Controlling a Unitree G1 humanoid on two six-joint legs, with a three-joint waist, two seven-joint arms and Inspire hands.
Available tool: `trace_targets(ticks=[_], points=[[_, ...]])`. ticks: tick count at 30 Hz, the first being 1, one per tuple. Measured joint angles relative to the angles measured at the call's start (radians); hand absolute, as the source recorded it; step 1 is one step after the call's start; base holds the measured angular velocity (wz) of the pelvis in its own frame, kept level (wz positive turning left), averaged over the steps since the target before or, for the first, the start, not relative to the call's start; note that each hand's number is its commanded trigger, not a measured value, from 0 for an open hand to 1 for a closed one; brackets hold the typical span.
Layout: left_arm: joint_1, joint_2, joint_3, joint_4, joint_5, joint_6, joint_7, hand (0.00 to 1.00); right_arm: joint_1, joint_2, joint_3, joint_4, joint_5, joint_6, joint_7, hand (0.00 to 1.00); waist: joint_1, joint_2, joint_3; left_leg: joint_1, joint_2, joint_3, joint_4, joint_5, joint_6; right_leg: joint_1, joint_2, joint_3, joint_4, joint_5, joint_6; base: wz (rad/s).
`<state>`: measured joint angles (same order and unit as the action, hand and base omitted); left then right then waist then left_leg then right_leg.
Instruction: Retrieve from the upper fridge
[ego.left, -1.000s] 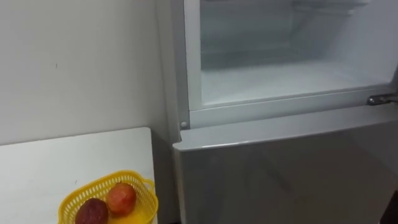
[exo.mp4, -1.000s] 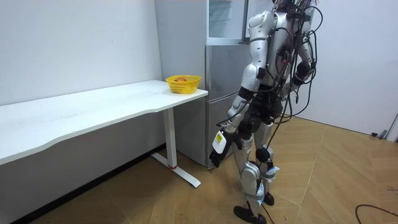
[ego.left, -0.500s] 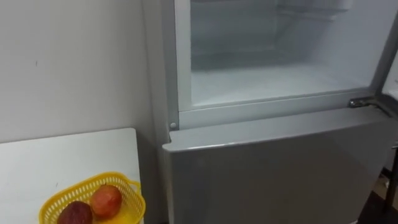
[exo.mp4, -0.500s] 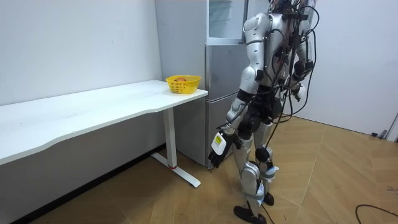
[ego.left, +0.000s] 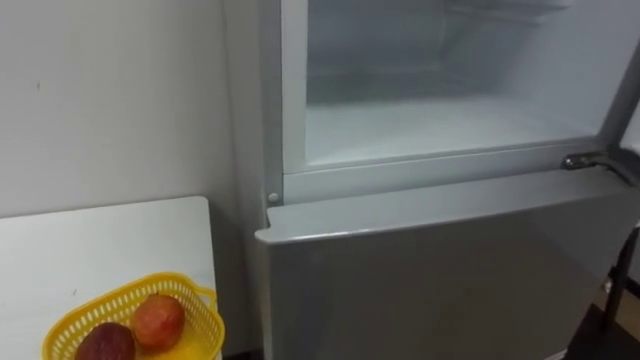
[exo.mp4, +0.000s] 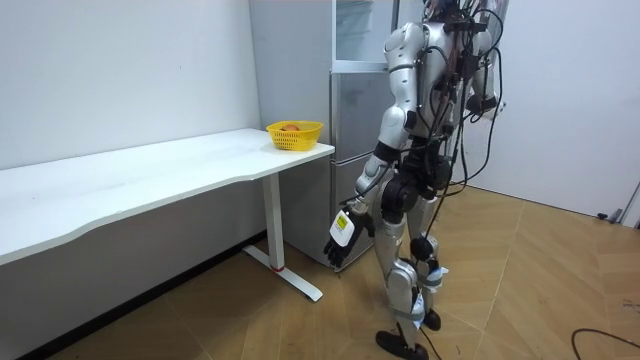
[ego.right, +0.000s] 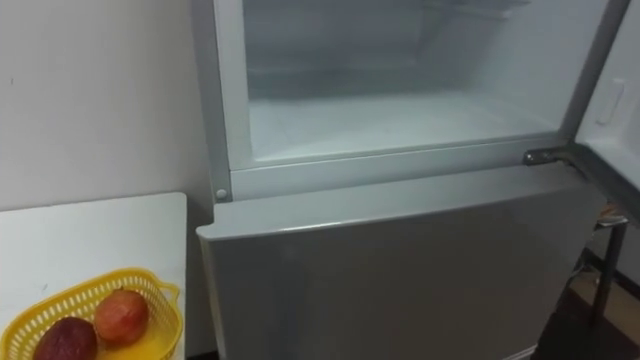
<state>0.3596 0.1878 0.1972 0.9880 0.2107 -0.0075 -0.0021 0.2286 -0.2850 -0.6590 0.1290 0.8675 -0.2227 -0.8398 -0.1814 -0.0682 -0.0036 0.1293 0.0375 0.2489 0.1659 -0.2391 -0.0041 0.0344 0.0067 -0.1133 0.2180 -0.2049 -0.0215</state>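
Item: fridge (ego.left: 440, 270), standing against the wall just beside a white table (ego.left: 100, 250). The upper compartment (ego.left: 440, 130) stood open, its upper door (ego.right: 620, 90) swung off to the robot's right past a metal hinge bracket (ego.left: 585, 160), and the lower door (ego.right: 400, 280) was closed. The robot stood close before it. Its left hand (exo.mp4: 340, 235) hung low beside the thigh and its right hand (exo.mp4: 488, 100) was raised near chest height on the far side of the body. The left hand held nothing; whether the right hand held anything could not be told from that distance. Step in hand, as judged: squaring up to the open compartment for a reach. To do it well, the body had to stay close and centred on the opening, and the reaching hand had to lift over the front frame rather than into it, keeping off the hinge bracket and the open door. The look had to go deeper too, since the visible white floor of the compartment showed nothing to take. Goods found: a yellow basket (ego.left: 130, 290) of open plastic mesh at the table's near corner, well apart from the compartment, holding a red fruit (ego.left: 158, 320) and a dark fruit (ego.left: 105, 343) touching side by side. Both were round, smooth and palm-sized in look. They were likely the task's things, already out of the fridge — firm enough for a gentle wrap, apt to roll.
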Motion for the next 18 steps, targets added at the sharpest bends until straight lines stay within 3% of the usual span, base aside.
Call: trace_targets(ticks=[8, 14, 18], points=[[-0.001, 0.001, 0.007, 0.022, -0.004, -0.029, 0.013, 0.00, -0.054, -0.071, -0.048, -0.210, -0.058, -0.024, -0.071, 0.00, -0.005, -0.017, -0.0005, -0.017, 0.000, -0.005, -0.001, 0.000, 0.000, -0.024, 0.001, -0.001, 0.003, 0.001, -0.002, -0.01], [-0.001, -0.002, 0.022, 0.051, 0.000, -0.039, 0.013, 0.00, -0.058, -0.072, -0.056, -0.274, -0.136, -0.025, -0.099, 0.00, -0.002, -0.009, -0.0001, -0.016, 0.000, -0.003, -0.001, 0.000, 0.000, -0.023, 0.000, -0.003, 0.006, 0.001, -0.002, 0.01], [-0.005, -0.002, 0.036, 0.055, 0.000, -0.039, 0.012, 0.00, -0.059, -0.072, -0.038, -0.314, -0.178, 0.000, -0.107, 0.00, -0.003, -0.005, 0.0019, -0.014, 0.000, -0.005, -0.001, 0.002, -0.002, -0.030, -0.001, -0.002, 0.026, -0.003, -0.004, -0.02]])
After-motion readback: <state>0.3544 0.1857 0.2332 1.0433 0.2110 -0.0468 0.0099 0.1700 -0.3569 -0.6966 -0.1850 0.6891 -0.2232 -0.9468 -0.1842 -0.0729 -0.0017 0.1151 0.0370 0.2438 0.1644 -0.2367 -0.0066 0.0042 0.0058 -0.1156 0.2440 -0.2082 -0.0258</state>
